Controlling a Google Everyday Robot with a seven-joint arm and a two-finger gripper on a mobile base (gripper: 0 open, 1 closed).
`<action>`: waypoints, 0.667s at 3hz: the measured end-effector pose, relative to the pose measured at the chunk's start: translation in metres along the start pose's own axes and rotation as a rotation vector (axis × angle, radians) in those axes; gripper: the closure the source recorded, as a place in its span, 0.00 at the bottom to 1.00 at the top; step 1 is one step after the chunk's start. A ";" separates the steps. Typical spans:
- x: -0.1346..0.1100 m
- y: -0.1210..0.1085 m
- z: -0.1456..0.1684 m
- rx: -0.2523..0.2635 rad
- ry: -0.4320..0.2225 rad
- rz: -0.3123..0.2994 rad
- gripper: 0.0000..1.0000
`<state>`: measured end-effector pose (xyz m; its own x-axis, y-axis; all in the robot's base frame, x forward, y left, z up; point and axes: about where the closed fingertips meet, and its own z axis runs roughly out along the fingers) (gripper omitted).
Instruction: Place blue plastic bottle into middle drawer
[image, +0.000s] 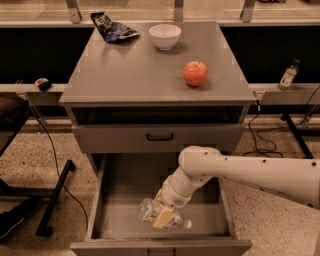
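Observation:
The blue plastic bottle lies on its side low inside the open middle drawer, its white cap pointing right near the drawer's front. My gripper reaches down into the drawer from the right on a white arm. It is closed around the bottle's middle. The bottle sits at or just above the drawer's grey floor; I cannot tell whether it touches.
On the cabinet top are a red apple, a white bowl and a dark blue snack bag. A closed drawer front with a black handle is above the open drawer. A small bottle stands on the right ledge.

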<state>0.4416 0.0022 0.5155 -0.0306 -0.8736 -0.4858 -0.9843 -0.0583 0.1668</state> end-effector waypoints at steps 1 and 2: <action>0.004 -0.023 0.027 0.049 -0.007 -0.018 1.00; 0.002 -0.041 0.052 0.134 0.002 -0.052 1.00</action>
<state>0.4732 0.0279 0.4634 0.0212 -0.8722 -0.4887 -0.9989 -0.0386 0.0256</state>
